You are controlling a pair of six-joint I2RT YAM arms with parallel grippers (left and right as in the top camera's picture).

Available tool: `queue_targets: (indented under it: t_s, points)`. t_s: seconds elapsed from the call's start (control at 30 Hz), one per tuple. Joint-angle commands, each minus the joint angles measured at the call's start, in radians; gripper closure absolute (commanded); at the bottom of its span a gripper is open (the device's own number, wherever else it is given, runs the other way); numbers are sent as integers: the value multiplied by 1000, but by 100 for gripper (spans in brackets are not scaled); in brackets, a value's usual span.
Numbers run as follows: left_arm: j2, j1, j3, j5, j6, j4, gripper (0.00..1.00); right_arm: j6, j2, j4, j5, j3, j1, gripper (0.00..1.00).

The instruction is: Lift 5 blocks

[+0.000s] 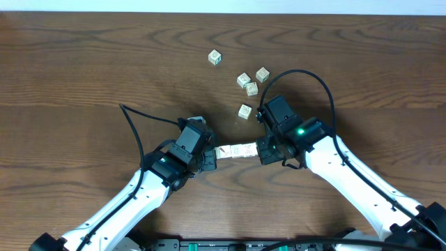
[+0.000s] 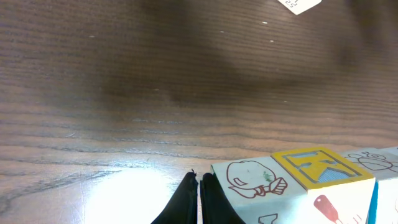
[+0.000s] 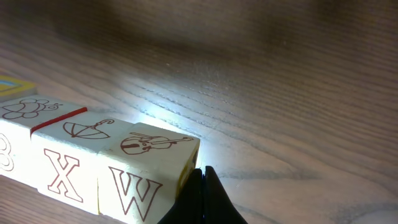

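The row of blocks (image 1: 237, 150) hangs over the front middle of the wooden table (image 1: 83, 70), strung between the two grippers. In the overhead view both its ends run under the gripper bodies, so the blocks cannot be counted there. The row hangs clear of the wood, and the right wrist view shows part of its lower edge. In the left wrist view the far end of the row runs off the right edge, and a further block (image 2: 301, 5) is clipped by the top edge. In the right wrist view the row runs off the left edge, where only a sliver of a yellow-bordered face shows.

The left gripper (image 1: 211, 153) has its fingers (image 2: 183, 205) closed together with only a thin slit between them and nothing held in it. The end block (image 2: 252, 180), which carries a red outline drawing that is hard to read, sits against the outer side of one finger, with the K block (image 2: 320, 167) next along. The right gripper (image 1: 262, 150) is likewise closed, fingers (image 3: 214, 205) tip to tip. The W block (image 3: 149, 168), with a violin on its top face, touches their side, and the X block (image 3: 71, 155) comes next.

Farther back lie loose blocks: a lone block (image 1: 215, 57), a cluster of three (image 1: 251, 88), and a nearer block (image 1: 244, 110) just beside the right arm.
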Motion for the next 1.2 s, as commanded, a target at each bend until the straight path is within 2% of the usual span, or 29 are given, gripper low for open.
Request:
queue_targets:
  t_s: [0.0, 1.17]
  points:
    - [-45, -67, 106, 263, 2, 74, 93, 0, -16, 52, -388, 65, 89, 99]
    - [-45, -67, 177, 263, 7, 37, 93, -1, -16, 7, -388, 124, 89, 99]
